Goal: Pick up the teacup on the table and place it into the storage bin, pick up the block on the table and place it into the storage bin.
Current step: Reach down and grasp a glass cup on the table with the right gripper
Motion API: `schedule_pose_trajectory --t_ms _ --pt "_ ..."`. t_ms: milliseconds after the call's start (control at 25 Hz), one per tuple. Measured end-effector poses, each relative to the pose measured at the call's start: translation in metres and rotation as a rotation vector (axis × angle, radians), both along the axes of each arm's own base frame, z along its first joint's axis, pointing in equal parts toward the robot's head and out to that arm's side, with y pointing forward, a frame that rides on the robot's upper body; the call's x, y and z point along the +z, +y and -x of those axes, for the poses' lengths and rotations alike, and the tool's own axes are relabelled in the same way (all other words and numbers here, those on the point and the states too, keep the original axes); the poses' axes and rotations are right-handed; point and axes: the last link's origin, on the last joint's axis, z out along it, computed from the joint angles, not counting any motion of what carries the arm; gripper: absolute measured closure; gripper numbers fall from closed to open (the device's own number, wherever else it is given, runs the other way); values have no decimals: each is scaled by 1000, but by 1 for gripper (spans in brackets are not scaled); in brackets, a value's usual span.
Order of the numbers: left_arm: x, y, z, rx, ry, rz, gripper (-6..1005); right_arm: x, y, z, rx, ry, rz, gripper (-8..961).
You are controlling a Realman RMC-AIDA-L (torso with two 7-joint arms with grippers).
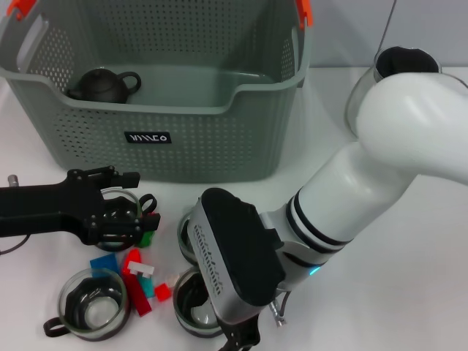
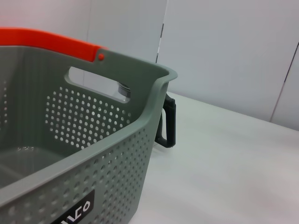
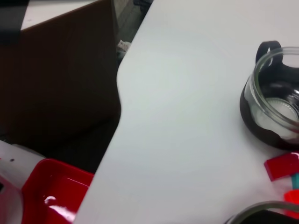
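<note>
The grey-green storage bin [image 1: 212, 139] stands at the back of the table, and its wall fills the left side of the left wrist view [image 2: 93, 154]. My black left gripper [image 1: 117, 208] reaches in from the left and hovers open above a glass teacup [image 1: 123, 199] in front of the bin. A green block [image 1: 147, 238] lies right beside it. Red and blue blocks [image 1: 135, 281] are scattered nearer me. A second teacup [image 1: 91, 306] stands front left, also in the right wrist view [image 3: 273, 112]. My right gripper [image 1: 238, 338] hangs low over a third teacup [image 1: 191, 307], hidden by the wrist.
A dark teapot [image 1: 102, 85] sits inside the bin at its left. A glass carafe [image 1: 391, 66] stands back right behind my right arm; its black handle [image 2: 168, 123] shows beside the bin. The table edge [image 3: 117, 116] drops to a red tub [image 3: 51, 191] below.
</note>
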Motion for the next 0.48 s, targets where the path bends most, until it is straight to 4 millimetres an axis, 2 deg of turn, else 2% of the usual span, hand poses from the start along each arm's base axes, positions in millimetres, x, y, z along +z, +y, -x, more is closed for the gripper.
schedule_pose_trajectory --t_ms 360,480 --pt "1 1 0 -1 6 -6 108 -1 2 5 -19 -23 -32 237" --pt "1 1 1 -2 7 -7 108 -1 2 5 -18 -22 -32 336"
